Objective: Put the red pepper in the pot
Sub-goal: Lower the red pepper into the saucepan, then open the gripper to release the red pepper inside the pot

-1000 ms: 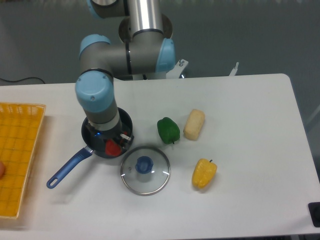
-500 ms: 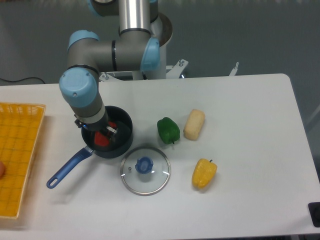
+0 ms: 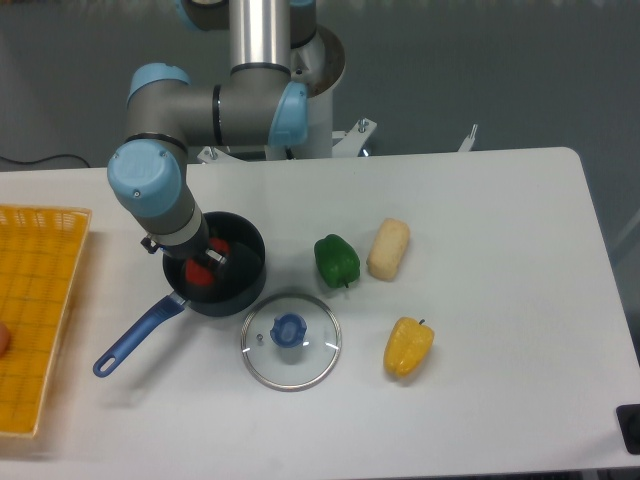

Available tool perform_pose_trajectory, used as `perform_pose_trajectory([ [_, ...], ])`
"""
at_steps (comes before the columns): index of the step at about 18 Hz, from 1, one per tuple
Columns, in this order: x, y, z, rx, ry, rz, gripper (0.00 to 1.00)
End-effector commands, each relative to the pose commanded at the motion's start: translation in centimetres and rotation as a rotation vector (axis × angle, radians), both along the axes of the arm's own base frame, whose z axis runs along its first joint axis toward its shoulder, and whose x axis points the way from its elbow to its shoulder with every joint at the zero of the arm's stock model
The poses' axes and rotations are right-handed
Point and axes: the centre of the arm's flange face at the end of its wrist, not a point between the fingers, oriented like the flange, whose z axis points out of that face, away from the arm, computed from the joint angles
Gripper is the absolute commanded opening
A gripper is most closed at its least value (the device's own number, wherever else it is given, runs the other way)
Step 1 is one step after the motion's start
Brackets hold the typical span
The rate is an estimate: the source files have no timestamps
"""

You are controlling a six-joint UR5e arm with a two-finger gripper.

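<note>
Red pepper (image 3: 203, 277) inside pot (image 3: 245, 285); tool (image 3: 208, 262) directly over it; finger spread hidden, cannot tell.

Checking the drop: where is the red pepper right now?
The red pepper sits inside the pot, left of centre on the table, under the claw.

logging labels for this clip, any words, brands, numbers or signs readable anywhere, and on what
None: no readable text, number or sign in this view.
The arm's blue joint caps show no legible mark.
The pot, glass lid, yellow basket and peppers are unmarked.
The dark object at the lower right edge is cut off; nothing legible.
</note>
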Motion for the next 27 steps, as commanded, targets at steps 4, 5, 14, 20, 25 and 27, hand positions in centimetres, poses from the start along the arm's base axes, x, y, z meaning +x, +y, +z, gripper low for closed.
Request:
perform_pose_trajectory([
  [4, 0.7, 0.1, -1.3, -0.025, -0.002, -0.014, 0.43],
  [5, 0.8, -0.1, -1.7, -0.031, -0.004, -0.014, 0.43],
  [14, 1.2, 0.0, -2.9, -0.055, -0.004, -0.022, 0.44],
  [20, 1.8, 0.2, -3.9, -0.072, -0.007, -0.035, 0.45],
  [25, 1.9, 0.2, -4.0, -0.075, -0.008, -0.037, 0.45],
  [27, 1.9, 0.2, -4.1, -0.077, -0.007, -0.037, 0.46],
])
